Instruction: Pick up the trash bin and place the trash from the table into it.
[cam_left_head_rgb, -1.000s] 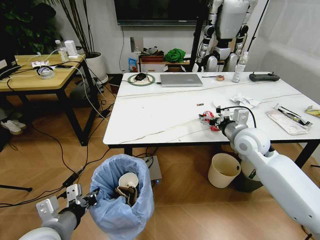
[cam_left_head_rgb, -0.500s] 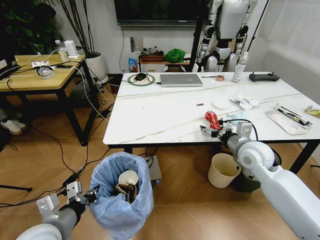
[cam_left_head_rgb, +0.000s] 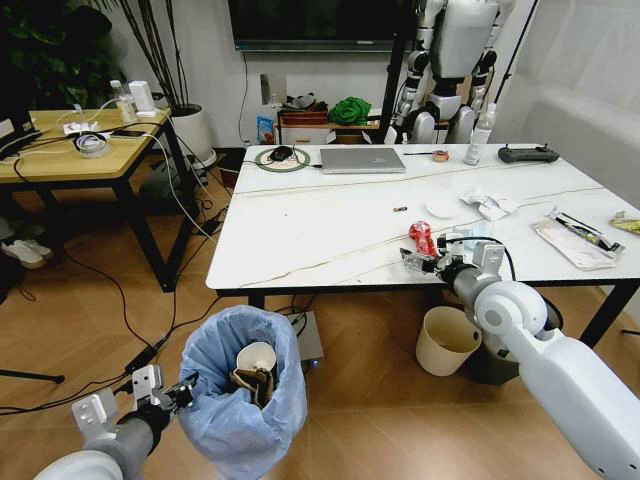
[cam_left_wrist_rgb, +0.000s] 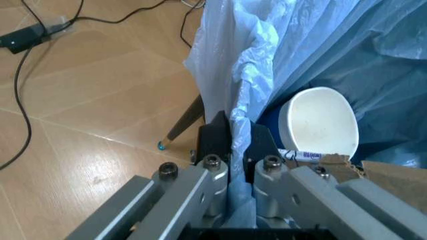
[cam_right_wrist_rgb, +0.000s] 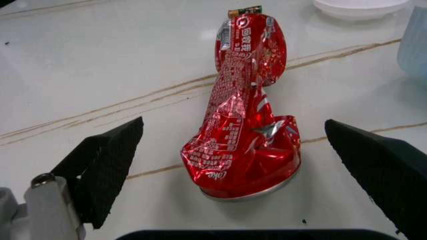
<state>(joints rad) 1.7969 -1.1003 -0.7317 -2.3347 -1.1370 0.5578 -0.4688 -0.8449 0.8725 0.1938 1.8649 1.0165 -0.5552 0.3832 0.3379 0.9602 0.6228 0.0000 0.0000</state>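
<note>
Left claw (cam_left_wrist_rgb: 230, 145) low beside the trash bin (cam_left_head_rgb: 243, 400), near the floor at the robot's left. Its two black fingers are pinched nearly together on a fold of the light-blue bag (cam_left_wrist_rgb: 253, 75) at the bin's rim; the plastic runs straight between the pads. Bin is off the bench, in front of its near edge. Inside it: a white paper cup (cam_left_wrist_rgb: 317, 121), mouth tilted upward, and brown cardboard (cam_left_head_rgb: 252, 384) touching the cup.

Right claw (cam_right_wrist_rgb: 240, 165) at the near edge of the bench (cam_left_head_rgb: 330, 225), spread wide and gripping nothing. Between its two black fingers (cam_right_wrist_rgb: 107, 162), apart from both, a crushed red can (cam_right_wrist_rgb: 245, 115) lies on the marble top, flattened and bent, its round base toward the claw.

Other trash on the bench, farther right: crumpled white tissue (cam_left_head_rgb: 488, 203), a clear plastic package (cam_left_head_rgb: 572, 240), a yellow wrapper (cam_left_head_rgb: 629, 223) at the far right edge. A small white dish (cam_left_head_rgb: 442, 207) just beyond the can.

Farther back on the bench: closed laptop (cam_left_head_rgb: 361, 159), bottle (cam_left_head_rgb: 481, 134), black controller (cam_left_head_rgb: 529, 154). Bare cream bucket (cam_left_head_rgb: 446, 340) on the floor under the bench's near edge.
</note>
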